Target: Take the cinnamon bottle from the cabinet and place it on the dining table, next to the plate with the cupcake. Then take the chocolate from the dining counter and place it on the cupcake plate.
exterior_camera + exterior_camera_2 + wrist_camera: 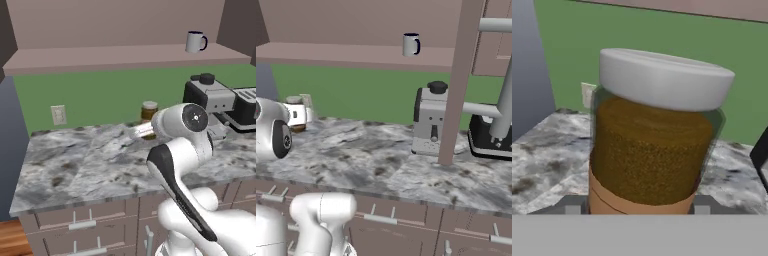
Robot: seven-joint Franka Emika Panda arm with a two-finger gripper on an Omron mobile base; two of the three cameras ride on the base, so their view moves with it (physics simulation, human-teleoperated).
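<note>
Cinnamon bottle [654, 135] stands upright between the gripper [633, 207] fingers, whose dark tips sit low on either side of its base, right up against the label band; the gripper looks to be grasping it, though contact at the tips is hard to confirm. The jar is brown with a pale lid, packed with dark powder, and it fills most of the hand view.

In the left base view the bottle [149, 111] shows just behind the arm [182, 150], over the back part of the marble desk [80, 160] near the green wall; whether it rests on the marble or is lifted off it I cannot tell. In the right base view the bottle [295, 114] is partly hidden by the arm at the far left.

A white mug [195, 42] with a dark handle stands on the cabinet shelf [100, 57] above. A coffee machine [432, 120] and a toaster [491, 137] stand further right on the desk. A wall socket [58, 115] sits on the green wall to the left of the bottle.
</note>
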